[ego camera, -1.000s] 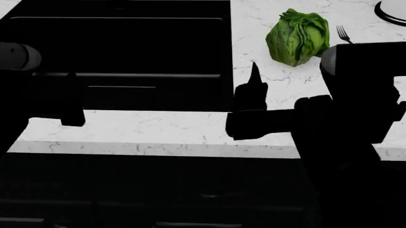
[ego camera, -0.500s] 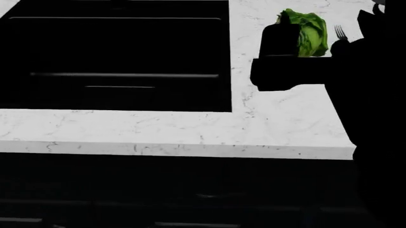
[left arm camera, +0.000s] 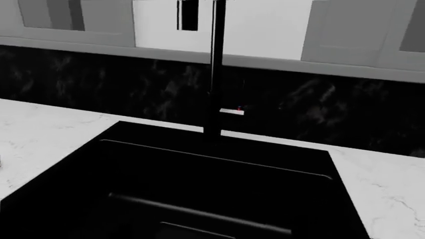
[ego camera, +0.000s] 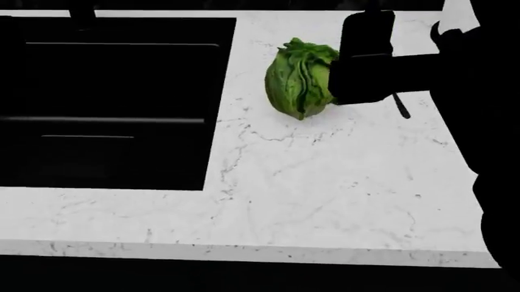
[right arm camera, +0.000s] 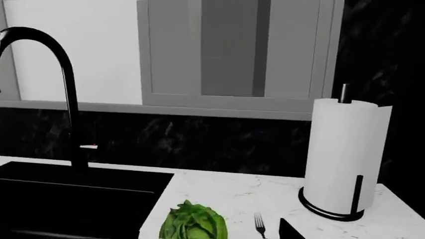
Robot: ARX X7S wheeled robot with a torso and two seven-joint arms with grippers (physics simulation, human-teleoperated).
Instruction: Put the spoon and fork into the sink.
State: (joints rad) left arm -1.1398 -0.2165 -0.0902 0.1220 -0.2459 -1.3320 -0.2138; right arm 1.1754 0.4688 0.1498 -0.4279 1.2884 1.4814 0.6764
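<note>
The fork lies on the white marble counter just right of the lettuce, tines pointing toward the back wall. In the head view only its thin black handle end shows below my right arm. My right gripper hovers as a black silhouette above and beside the lettuce, over the fork; one dark fingertip shows near the fork, and I cannot make out the gap. The deep black sink fills the left, with its faucet behind. The spoon is out of view. My left gripper does not show.
A green lettuce head stands between the sink and the fork. A paper towel roll on a black stand sits at the back right. A dark backsplash and grey cabinets rise behind. The counter's front edge runs near me.
The head view has swung right, so the sink and lettuce slid left in it. My right arm rose from the counter front to beside the lettuce. The left arm left the view.
</note>
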